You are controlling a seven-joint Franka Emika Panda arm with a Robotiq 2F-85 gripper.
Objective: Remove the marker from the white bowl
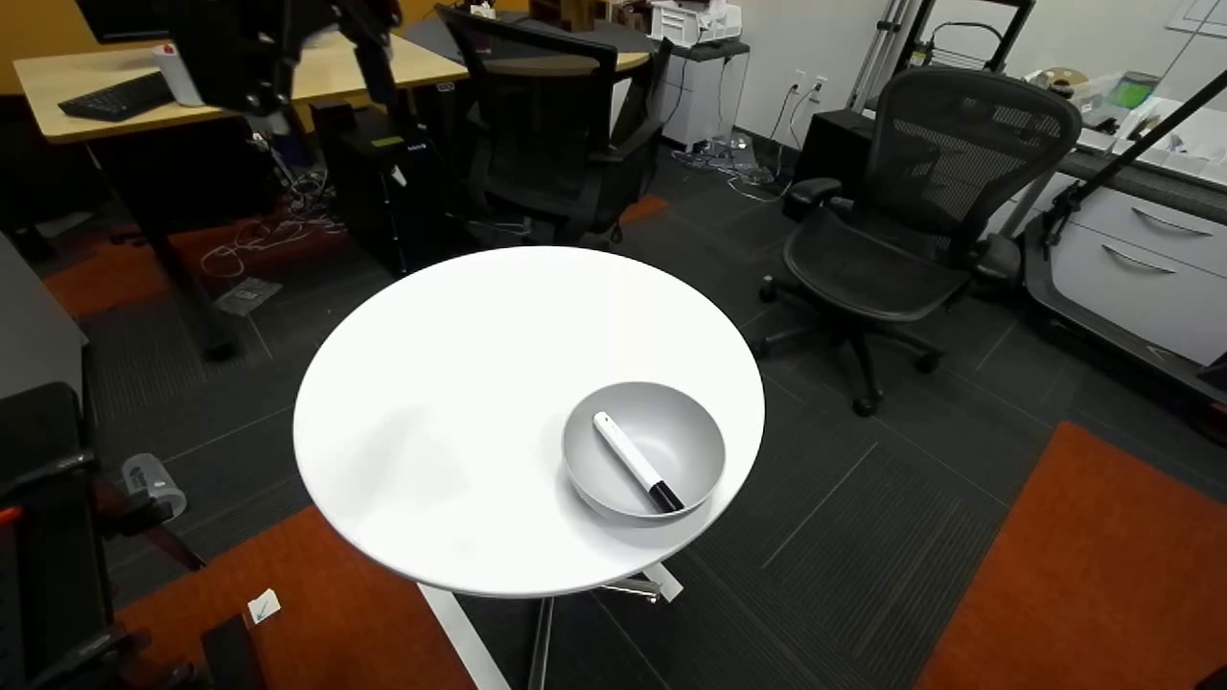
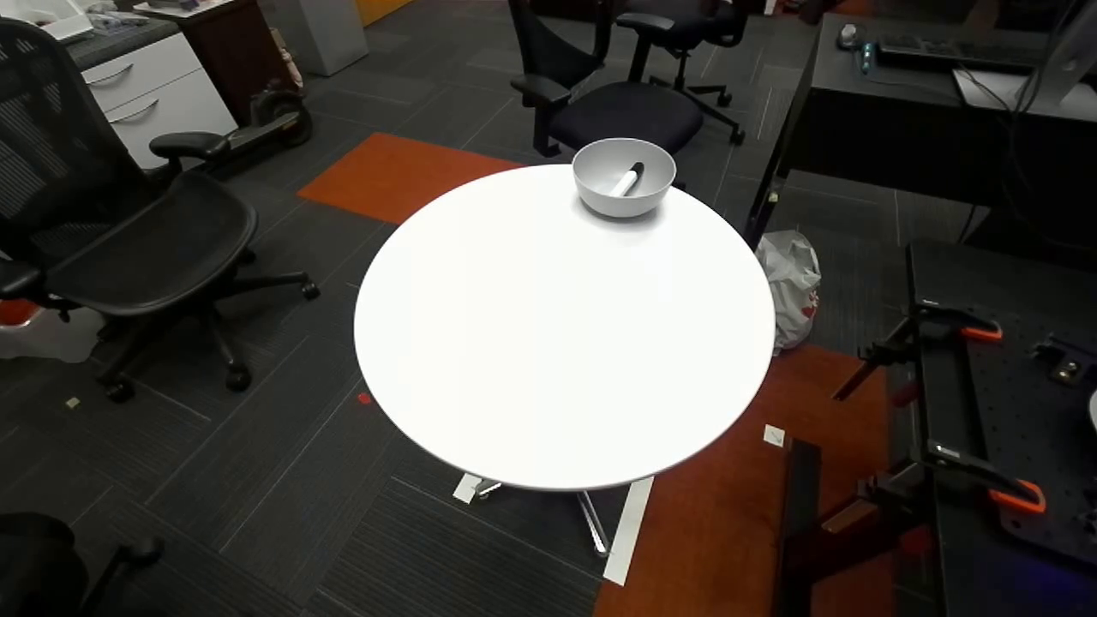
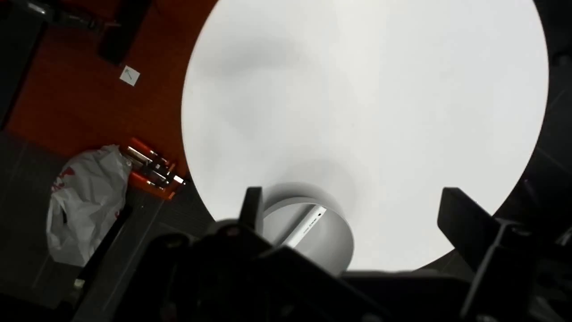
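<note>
The gripper (image 3: 351,203) is held above the round white table (image 3: 424,112) with its fingers spread wide apart, as shown in the wrist view. The white bowl (image 3: 335,243) is seen low down, partly hidden behind dark gripper parts, and the marker (image 3: 306,226) is laid slantwise inside it; the marker's white barrel is shown, its lower end being covered. A white plastic bag (image 3: 89,205) with red print is seen on the dark floor (image 3: 22,214) near the table.

In an exterior view the marker (image 1: 635,456) is seen whole — a white barrel with a black end — and is contained in the bowl, which is stood upright near the table's edge. The gripper is seen only in part at the upper left, dark and well apart from the bowl. A black mesh chair (image 1: 863,264) is placed near the table, and a black keyboard (image 1: 117,98) is set on a wooden-topped desk (image 1: 422,62).

In an exterior view the bowl (image 2: 626,206) is shown at the table's far edge, the marker's black end being pointed away from the camera. A dark chair (image 2: 630,111) is seen behind it, and orange-ended clamps (image 2: 1020,497) along a black bench (image 2: 960,403).
</note>
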